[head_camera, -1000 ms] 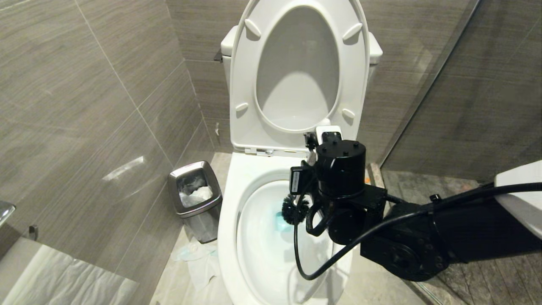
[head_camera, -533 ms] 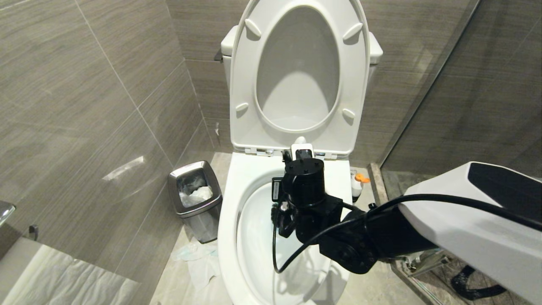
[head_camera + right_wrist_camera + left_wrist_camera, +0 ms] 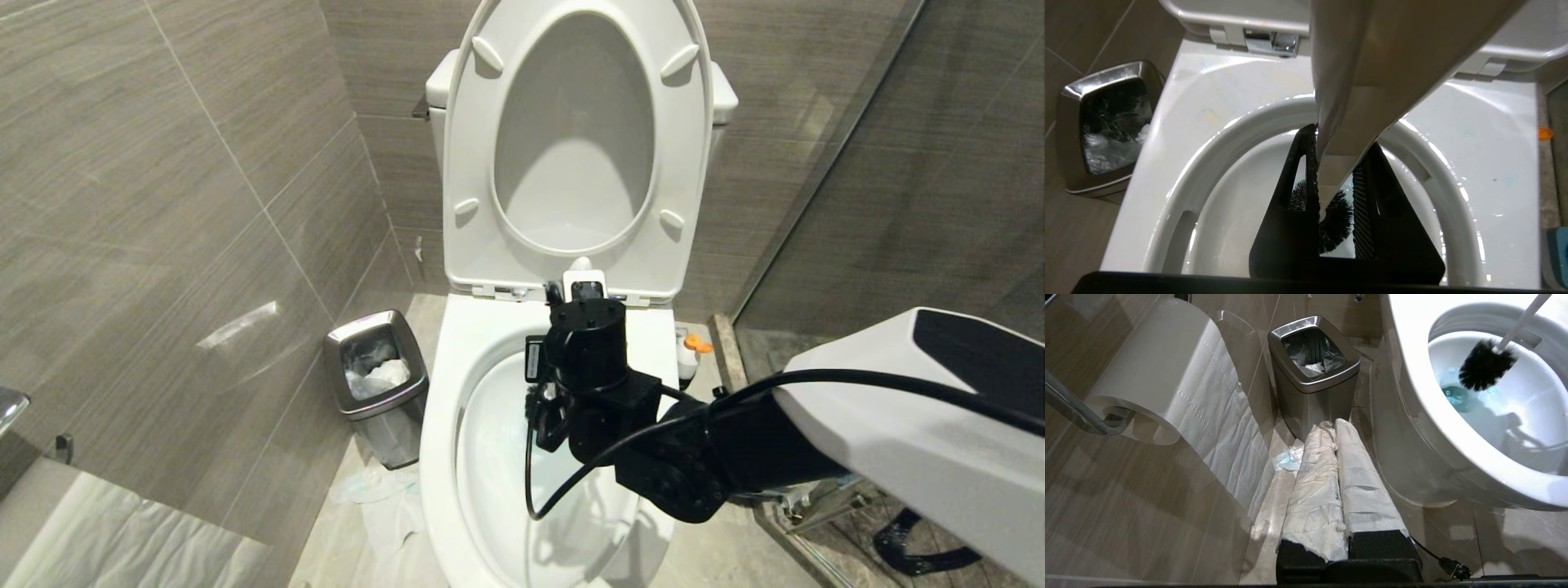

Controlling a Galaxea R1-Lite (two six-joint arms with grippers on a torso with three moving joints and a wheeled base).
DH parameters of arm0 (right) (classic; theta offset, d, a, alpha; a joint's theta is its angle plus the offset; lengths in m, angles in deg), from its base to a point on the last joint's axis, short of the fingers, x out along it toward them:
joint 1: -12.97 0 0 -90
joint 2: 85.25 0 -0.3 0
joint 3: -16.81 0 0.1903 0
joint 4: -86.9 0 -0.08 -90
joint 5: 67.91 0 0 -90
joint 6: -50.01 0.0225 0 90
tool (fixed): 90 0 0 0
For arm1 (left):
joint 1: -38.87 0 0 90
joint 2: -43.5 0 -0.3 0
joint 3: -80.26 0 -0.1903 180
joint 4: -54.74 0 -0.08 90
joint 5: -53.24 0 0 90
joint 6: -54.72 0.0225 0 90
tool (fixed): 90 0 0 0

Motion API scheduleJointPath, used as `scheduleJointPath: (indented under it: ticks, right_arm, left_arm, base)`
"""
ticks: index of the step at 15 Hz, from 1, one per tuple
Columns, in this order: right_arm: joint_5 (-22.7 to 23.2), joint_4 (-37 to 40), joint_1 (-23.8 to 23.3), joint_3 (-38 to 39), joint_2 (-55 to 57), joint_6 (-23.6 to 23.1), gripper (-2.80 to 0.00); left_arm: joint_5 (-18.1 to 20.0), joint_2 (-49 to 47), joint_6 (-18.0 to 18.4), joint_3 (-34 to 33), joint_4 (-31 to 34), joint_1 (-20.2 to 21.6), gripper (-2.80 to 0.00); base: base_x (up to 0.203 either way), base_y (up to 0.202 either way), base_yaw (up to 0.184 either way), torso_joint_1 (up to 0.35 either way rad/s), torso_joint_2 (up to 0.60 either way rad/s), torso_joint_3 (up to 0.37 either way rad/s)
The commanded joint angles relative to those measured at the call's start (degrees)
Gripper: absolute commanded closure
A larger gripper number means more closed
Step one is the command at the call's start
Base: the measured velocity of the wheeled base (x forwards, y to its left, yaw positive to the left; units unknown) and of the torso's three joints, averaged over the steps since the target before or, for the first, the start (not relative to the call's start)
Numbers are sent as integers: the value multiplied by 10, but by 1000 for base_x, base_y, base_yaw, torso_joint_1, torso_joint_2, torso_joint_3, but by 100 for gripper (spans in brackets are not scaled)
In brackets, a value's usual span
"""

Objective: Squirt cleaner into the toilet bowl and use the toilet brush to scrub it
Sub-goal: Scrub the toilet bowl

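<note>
Compared with a second earlier, the right arm has dropped a little and shifted slightly toward the bin side of the toilet bowl (image 3: 457, 367), and the right gripper (image 3: 1336, 192) still hangs over the rear of the basin. That bowl lies directly below the gripper, seat and lid raised behind it. A steel bin (image 3: 377, 384) stands on the floor off to the gripper's far side, well apart. The cleaner (image 3: 690, 353) stands on the floor just beside the bowl on the arm's near side. The toilet brush (image 3: 1484, 369) is clamped by its whitish handle between the gripper's closed fingers (image 3: 1300, 183); its black bristle head sits inside the basin, below the gripper and above the teal-blue water. The left gripper (image 3: 1345, 490), paper-wrapped and shut with nothing in it, is parked low beside the bowl. Risks from here: the handle is slim and smooth, so scrubbing pressure could twist it within the grip; a fast stroke could flick blue liquid over the rim; a long stroke could drive the gripper into the ceramic.
</note>
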Motion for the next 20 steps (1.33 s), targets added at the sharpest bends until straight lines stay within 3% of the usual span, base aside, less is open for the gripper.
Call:
scheduleJointPath:
  ticks: [1,6,14,20]
  right_arm:
    - [-1,4,1,37,-79,0,0]
    - [3,1,1,57,-44,6,0]
    - [-2,-35,-1,-14,103,9,0]
    - [-2,-44,0,21,18,11,0]
  left_arm:
    - [0,0,0,0,0,0,0]
    - [0,0,0,0,0,0,0]
    - [0,0,0,0,0,0,0]
    - [0,0,0,0,0,0,0]
  base:
    - [0,0,0,0,0,0]
    - [0,0,0,0,0,0]
    - [0,0,0,0,0,0]
    - [0,0,0,0,0,0]
